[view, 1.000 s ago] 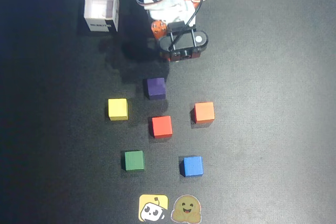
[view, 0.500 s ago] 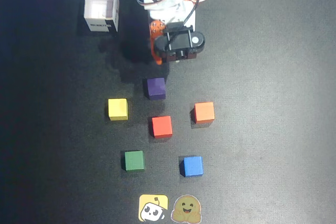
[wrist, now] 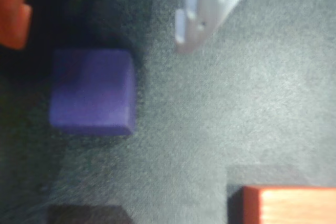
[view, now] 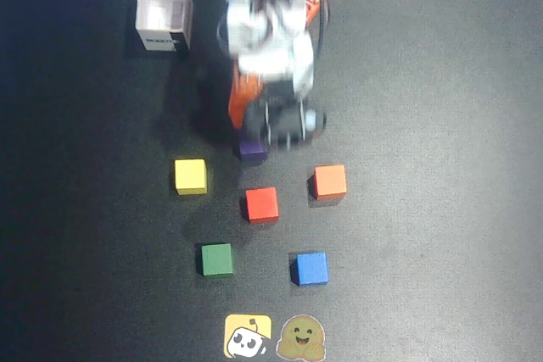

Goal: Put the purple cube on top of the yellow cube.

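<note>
Overhead view. The arm is reaching down from twelve o'clock over the dark counter [view: 441,125], its image blurred. The tool [view: 270,137] is hovering just above centre, and the purple cube [view: 251,150] is showing at its seven o'clock edge, partly covered by it. The yellow cube [view: 190,175] is sitting near, at about eight o'clock from the purple one, apart from it. A red cube [view: 262,204] is lying at six o'clock from the tool, an orange cube [view: 329,181] at four o'clock, a green cube [view: 216,259] and a blue cube [view: 311,268] lower still. A white open box [view: 164,14] is standing at eleven o'clock. Two cartoon stickers [view: 273,336] are lying at the six o'clock edge.

Wrist view. The purple cube [wrist: 92,92] is resting on the counter at nine o'clock of the frame. One white finger [wrist: 202,14] is coming in at one o'clock, well clear of the cube; an orange part is showing at ten o'clock. The tool is part open and empty, gripping nothing, with the cube lying between its two sides. The orange cube [wrist: 289,205] is entering at five o'clock.

Handling, as a judgement. The purple cube is looking stiff, light and matte, so not slippery and not fragile. Two opposite flat side faces are offering the best hold, squarely and near mid-height, leaving the underside free for seating on the yellow cube.
</note>
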### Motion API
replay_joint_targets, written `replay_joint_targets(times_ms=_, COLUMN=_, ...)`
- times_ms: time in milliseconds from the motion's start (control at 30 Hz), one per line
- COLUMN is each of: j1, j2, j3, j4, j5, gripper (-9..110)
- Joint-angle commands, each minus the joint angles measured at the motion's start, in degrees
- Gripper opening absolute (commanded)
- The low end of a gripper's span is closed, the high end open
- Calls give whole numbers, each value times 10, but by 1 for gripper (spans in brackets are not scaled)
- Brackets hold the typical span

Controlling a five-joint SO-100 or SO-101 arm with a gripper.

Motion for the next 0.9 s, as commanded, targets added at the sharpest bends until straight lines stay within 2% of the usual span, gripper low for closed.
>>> replay_joint_targets(times_ms=0, j1=13, j2=-92, j3=-59, j4=-17, j5=-6, gripper=22)
replay_joint_targets(times_ms=600, j1=32, j2=-233, j3=-50, j4=-103, j5=-29, gripper=21)
replay_joint_targets(times_ms=733, j1=33, j2=-241, j3=-42, j4=-117, j5=-29, gripper=17)
replay_joint_targets(times_ms=867, j1=33, j2=-243, j3=-41, j4=-120, j5=-23, gripper=6)
